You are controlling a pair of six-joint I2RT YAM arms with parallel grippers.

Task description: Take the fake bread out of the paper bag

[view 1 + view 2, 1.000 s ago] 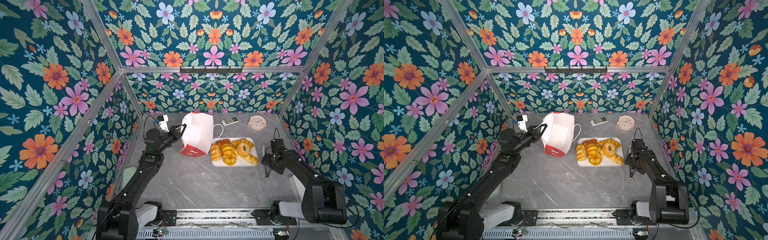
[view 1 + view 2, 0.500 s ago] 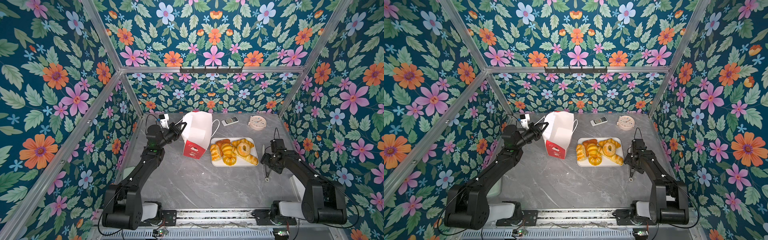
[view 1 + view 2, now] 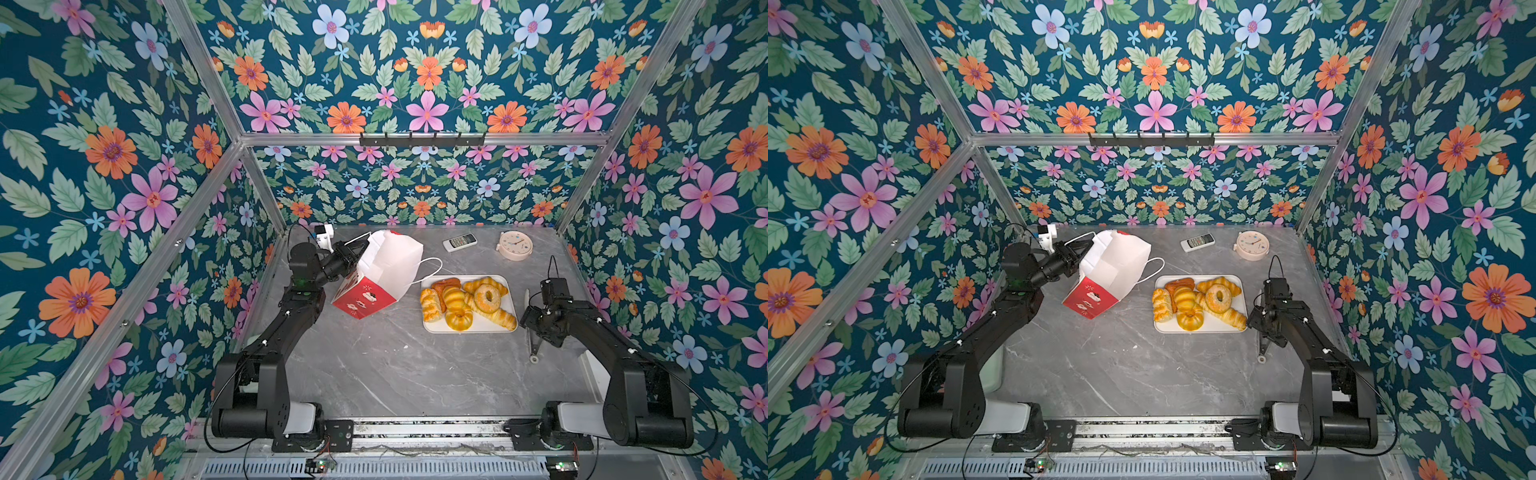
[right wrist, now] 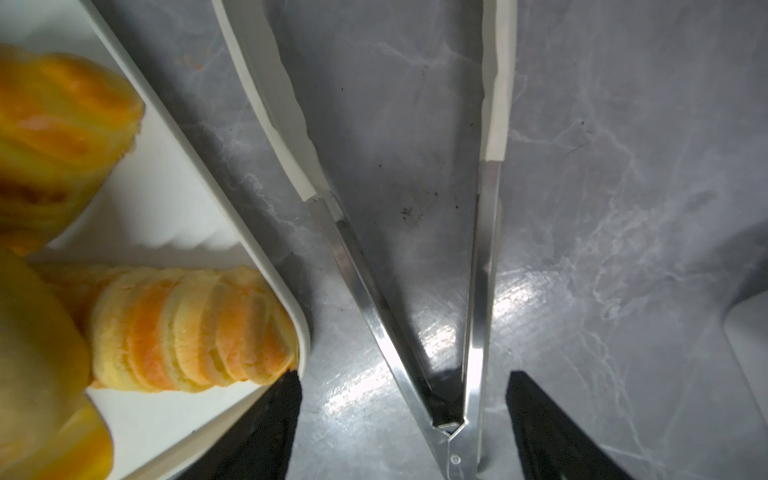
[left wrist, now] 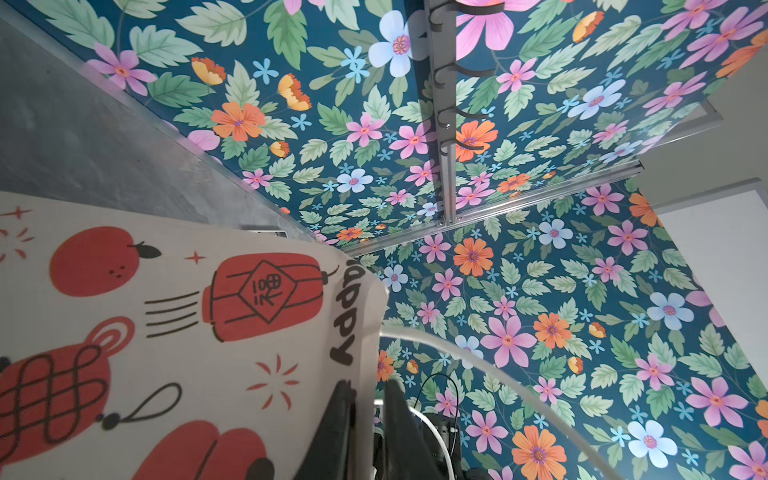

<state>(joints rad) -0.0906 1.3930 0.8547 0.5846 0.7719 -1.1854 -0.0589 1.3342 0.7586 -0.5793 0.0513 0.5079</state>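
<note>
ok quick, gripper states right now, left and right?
Left gripper: jaws narrow around the paper bag rim; grip cannot be told.
Right gripper: open, empty, straddling the tongs on the table.

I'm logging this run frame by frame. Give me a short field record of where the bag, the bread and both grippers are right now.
paper bag: tilted, red end low, white top at the left gripper
left gripper: jaws narrowly apart on either side of the bag's rim; grip unclear
fake bread: piled on the white tray, beside the bag
bag contents: not visible
right gripper: open, over the tongs lying by the tray
at the back: remote, clock
</note>
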